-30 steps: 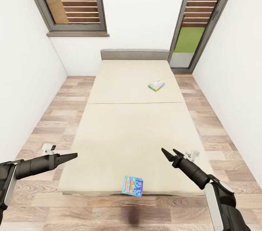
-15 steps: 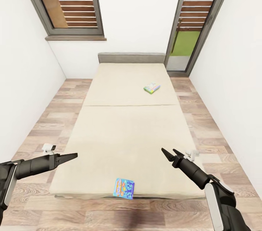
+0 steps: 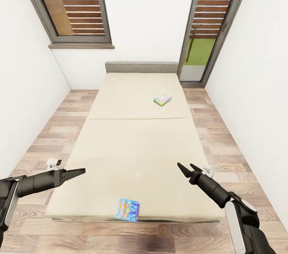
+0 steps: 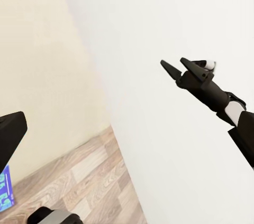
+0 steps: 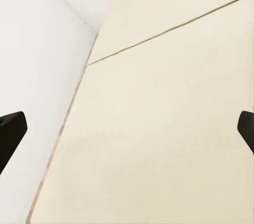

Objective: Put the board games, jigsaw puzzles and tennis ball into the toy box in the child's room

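Bed (image 3: 132,146) with beige mattress and grey headboard (image 3: 141,67) runs lengthwise between white walls. Blue board game (image 3: 127,209) lies flat at the near foot edge; pale green-edged board game (image 3: 162,100) lies well apart, towards the headboard. Left gripper (image 3: 81,171) hovers over the bed's left side; whether its fingers are parted cannot be told. Right gripper (image 3: 187,168) hovers over the right side, fingers spread, empty. Slatted windows (image 3: 72,2) flank the far wall.

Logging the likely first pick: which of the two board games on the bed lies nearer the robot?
The blue game, at the bed's foot edge. The pale, green-edged game lies far up toward the headboard.
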Available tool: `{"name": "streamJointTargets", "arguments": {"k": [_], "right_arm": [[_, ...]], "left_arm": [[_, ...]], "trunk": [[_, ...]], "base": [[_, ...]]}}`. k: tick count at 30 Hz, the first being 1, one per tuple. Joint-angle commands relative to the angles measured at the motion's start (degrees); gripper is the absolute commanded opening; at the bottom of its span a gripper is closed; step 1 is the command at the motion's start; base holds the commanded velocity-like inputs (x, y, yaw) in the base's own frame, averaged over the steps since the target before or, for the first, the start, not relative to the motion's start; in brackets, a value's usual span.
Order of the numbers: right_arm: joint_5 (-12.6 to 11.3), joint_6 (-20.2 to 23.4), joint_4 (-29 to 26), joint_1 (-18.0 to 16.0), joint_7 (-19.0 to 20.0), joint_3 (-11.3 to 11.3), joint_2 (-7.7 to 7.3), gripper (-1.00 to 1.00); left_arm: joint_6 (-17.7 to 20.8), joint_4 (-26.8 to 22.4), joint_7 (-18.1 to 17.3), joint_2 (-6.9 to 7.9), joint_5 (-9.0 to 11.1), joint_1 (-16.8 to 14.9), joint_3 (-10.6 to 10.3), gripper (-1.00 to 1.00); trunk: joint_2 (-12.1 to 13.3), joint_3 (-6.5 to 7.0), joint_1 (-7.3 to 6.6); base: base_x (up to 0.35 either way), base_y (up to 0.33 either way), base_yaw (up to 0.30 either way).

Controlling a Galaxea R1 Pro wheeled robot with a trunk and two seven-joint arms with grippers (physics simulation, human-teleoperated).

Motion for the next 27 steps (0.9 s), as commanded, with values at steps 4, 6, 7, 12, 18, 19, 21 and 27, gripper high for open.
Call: {"name": "streamJointTargets", "arguments": {"k": [4, 6, 7, 12, 18, 19, 21, 27], "right_arm": [[-0.4, -1.2, 0.0, 0.0, 0.2, -0.1, 0.05, 1.0], [-0.4, -1.8, 0.0, 0.0, 0.3, -0.1, 0.07, 1.0], [-0.5, -1.9, 0.0, 0.0, 0.3, -0.1, 0.07, 1.0], [-0.5, -2.2, 0.0, 0.0, 0.3, -0.1, 0.05, 1.0], [-0.5, -2.2, 0.0, 0.0, 0.2, -0.1, 0.06, 1.0], [-0.5, -2.2, 0.0, 0.0, 0.3, -0.1, 0.07, 1.0], [-0.5, -2.3, 0.0, 0.0, 0.2, -0.1, 0.06, 1.0], [-0.5, -2.2, 0.1, 0.0, 0.2, -0.1, 0.0, 1.0]], "left_arm": [[0.6, 0.0, -0.2, 0.01, -0.1, 0.0, 0.0, 1.0], [0.6, 0.0, -0.2, 0.01, -0.1, 0.0, 0.0, 1.0], [0.6, 0.0, -0.2, 0.01, -0.1, 0.0, 0.0, 1.0], [0.6, 0.0, -0.2, 0.01, -0.1, 0.0, 0.0, 1.0], [0.6, 0.0, -0.1, 0.0, -0.1, 0.0, -0.1, 1.0], [0.6, 0.0, -0.2, -0.02, -0.1, 0.0, -0.1, 1.0], [0.6, 0.0, -0.1, -0.01, -0.1, 0.0, -0.1, 1.0], [0.6, 0.0, -0.1, -0.04, -0.1, 0.0, -0.1, 1.0]], "trunk": [[-0.1, 0.3, 0.03], [-0.1, 0.49, 0.03], [-0.1, 0.58, 0.03], [-0.1, 1.06, 0.03], [-0.1, 1.63, 0.03], [-0.1, 1.73, 0.03], [-0.1, 1.92, 0.03], [-0.1, 2.49, 0.03]], "base": [[0.0, -0.016, 0.0], [0.0, -0.005, 0.0], [0.0, -0.003, 0.0], [0.0, -0.001, 0.0], [0.0, 0.0, 0.0], [0.0, 0.0, 0.0], [0.0, 0.0, 0.0], [0.0, 0.0, 0.0]]}}
